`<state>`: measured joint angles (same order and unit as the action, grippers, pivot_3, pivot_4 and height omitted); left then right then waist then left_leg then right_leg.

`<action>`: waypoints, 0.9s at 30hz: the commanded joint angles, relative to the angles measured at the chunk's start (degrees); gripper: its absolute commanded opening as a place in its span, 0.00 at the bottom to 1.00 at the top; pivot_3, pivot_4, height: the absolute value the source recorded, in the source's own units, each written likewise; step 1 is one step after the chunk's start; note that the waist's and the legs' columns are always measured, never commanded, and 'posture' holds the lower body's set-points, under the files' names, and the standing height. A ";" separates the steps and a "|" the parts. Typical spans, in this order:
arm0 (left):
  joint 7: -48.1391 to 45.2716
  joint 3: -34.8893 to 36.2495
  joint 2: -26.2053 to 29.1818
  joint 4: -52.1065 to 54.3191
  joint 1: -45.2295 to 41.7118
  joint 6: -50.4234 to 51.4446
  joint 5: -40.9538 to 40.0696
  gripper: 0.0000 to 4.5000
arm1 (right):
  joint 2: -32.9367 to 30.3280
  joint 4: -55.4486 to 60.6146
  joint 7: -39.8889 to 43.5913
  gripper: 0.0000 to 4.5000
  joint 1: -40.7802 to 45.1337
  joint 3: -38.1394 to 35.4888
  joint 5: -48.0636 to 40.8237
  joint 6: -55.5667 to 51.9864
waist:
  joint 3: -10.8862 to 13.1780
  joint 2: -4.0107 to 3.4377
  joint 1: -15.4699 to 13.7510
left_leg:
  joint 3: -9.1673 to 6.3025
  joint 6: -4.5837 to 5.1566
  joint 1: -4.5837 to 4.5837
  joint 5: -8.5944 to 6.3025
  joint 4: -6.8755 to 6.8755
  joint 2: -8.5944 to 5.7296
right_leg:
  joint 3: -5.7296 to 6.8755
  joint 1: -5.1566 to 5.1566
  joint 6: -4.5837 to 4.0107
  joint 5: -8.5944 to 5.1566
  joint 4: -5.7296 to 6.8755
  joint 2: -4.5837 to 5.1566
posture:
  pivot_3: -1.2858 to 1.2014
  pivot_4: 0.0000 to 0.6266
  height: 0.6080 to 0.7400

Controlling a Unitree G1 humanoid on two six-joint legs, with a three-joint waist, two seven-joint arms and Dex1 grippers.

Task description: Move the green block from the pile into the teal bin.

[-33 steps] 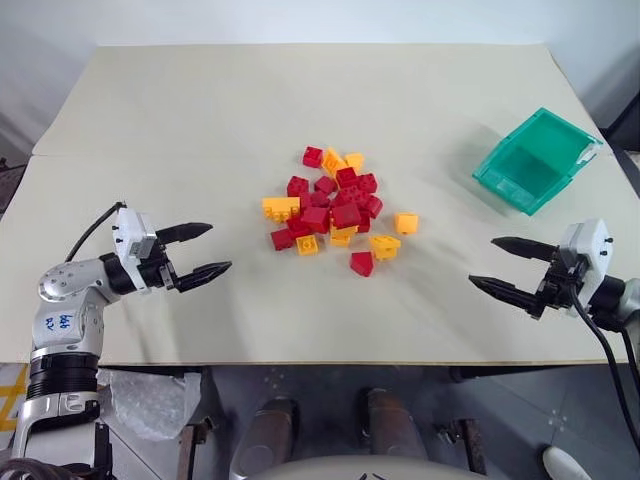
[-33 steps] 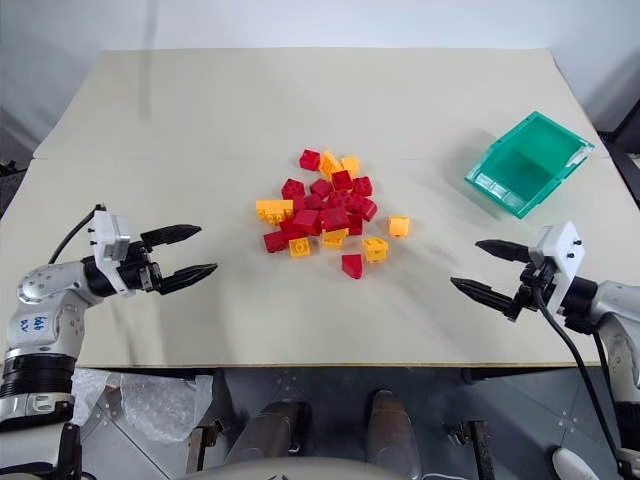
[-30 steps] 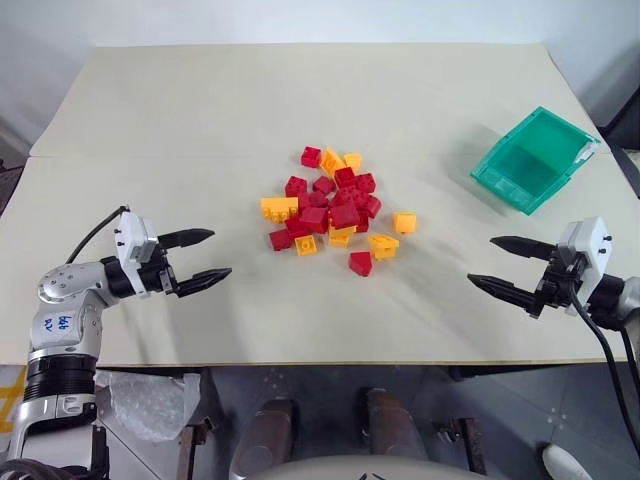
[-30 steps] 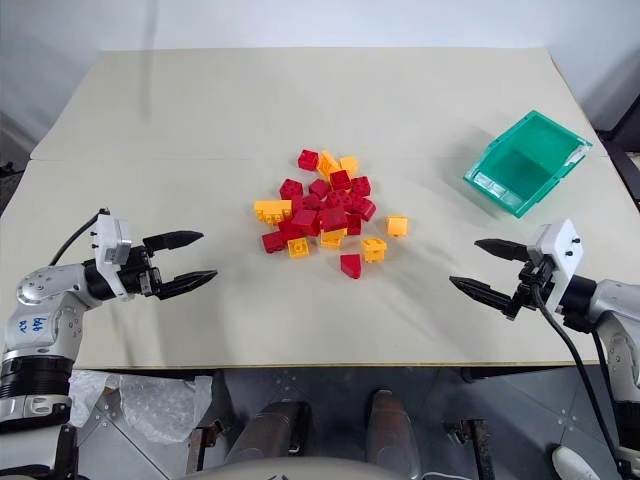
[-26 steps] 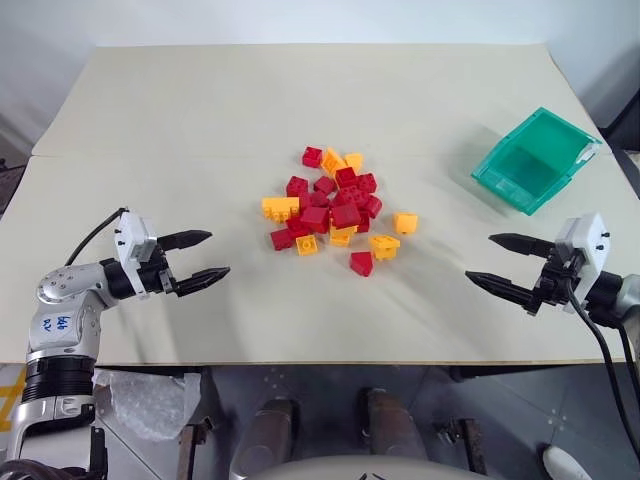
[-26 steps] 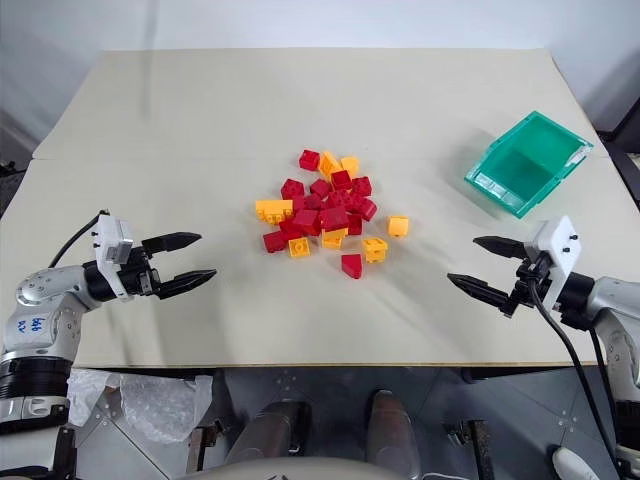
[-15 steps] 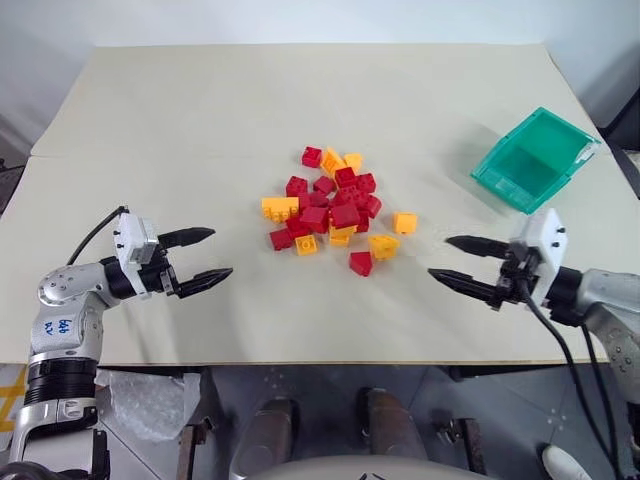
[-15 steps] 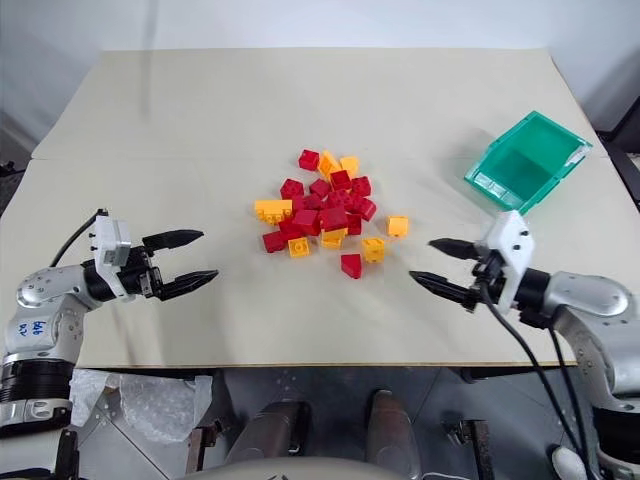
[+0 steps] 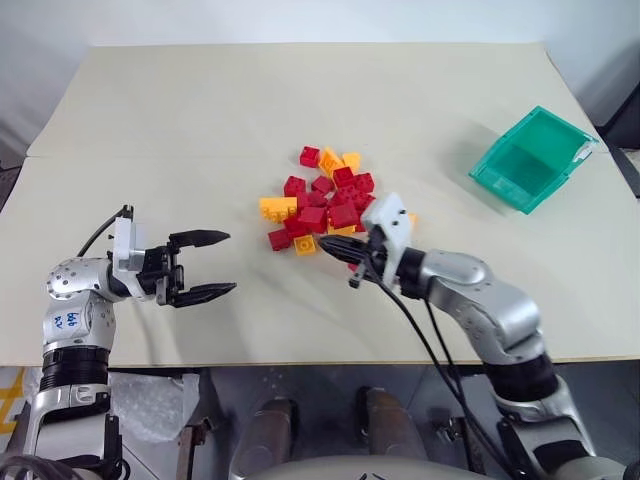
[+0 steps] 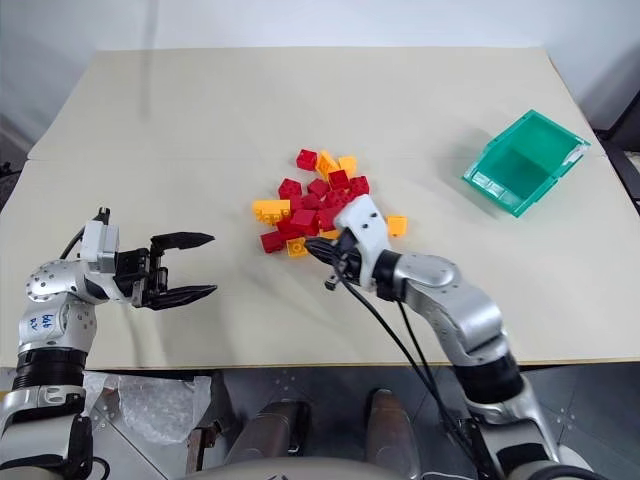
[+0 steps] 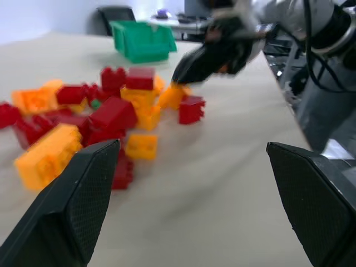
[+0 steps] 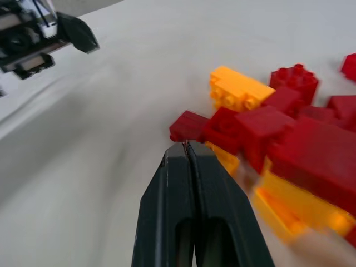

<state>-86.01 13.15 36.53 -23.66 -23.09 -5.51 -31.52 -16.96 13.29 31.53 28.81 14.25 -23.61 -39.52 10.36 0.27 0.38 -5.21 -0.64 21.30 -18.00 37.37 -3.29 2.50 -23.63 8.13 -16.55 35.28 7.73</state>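
The pile [image 9: 330,205] sits mid-frame on the desk [image 9: 200,120]; the green block [image 11: 96,103] peeks between red bricks. The right gripper [image 9: 352,268], pressed together, meets its lower edge. The left gripper [image 9: 215,264] is spread at lower left. The teal bin [image 9: 525,160] stands clear at upper right.

The table [image 9: 200,120] is plain pale beige, with no pattern. The pile [image 9: 325,205] of bricks is mostly deep red mixed with yellow-orange. A small speck of green [image 11: 96,103], likely the green block, peeks out among the red bricks in the left wrist view. The bin [image 9: 528,160] is see-through teal green. The left gripper [image 9: 205,265] has black fingers behind a white and grey wrist; the right gripper [image 12: 188,153] has black fingers too, on a silver-grey arm with black cables.
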 commanded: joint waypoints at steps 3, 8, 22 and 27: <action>-3.23 1.46 0.28 0.20 0.03 -2.93 -1.84 1.00 | 6.66 -16.65 -3.35 0.01 7.02 -0.17 7.05 10.87 | 0.00 0.00 0.48 | 0.02 -0.01 -0.01 0.00 0.02 -0.03 | -0.02 -0.02 0.00 0.00 0.09 -0.01 | 0.52 0.24 1.00; -1.93 2.02 0.01 2.00 1.73 -3.45 -2.69 1.00 | 7.38 -28.18 -7.58 0.01 11.99 -4.91 11.13 18.03 | 0.00 0.00 1.10 | -0.04 -0.02 0.00 0.01 0.02 0.01 | -0.03 -0.07 -0.01 0.00 0.20 0.03 | 0.52 0.24 1.00; 1.03 3.96 0.07 5.76 5.81 -3.31 -3.60 1.00 | 0.52 -24.86 -6.12 0.01 10.29 -10.86 12.88 13.95 | 0.00 0.00 1.29 | 0.09 -0.03 -0.04 0.02 -0.02 0.09 | -0.19 -0.11 -0.02 -0.01 0.22 -0.02 | 0.52 0.24 1.00; 2.29 4.55 -0.04 5.52 5.48 -3.49 -3.43 1.00 | 3.59 -32.54 -3.51 0.01 14.65 -7.72 15.15 17.44 | -0.01 0.00 1.55 | 0.18 -0.03 -0.06 0.02 -0.04 0.09 | -0.28 -0.15 -0.02 -0.01 0.23 -0.08 | 0.52 0.24 1.00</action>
<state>-84.32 16.10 36.44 -19.49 -17.34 -8.31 -33.88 -15.25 -16.16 27.70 40.86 5.07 -9.67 -24.99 10.35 0.26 1.94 -4.97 -0.67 21.21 -17.98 37.34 -3.20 2.16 -23.79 8.11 -16.57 35.53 7.64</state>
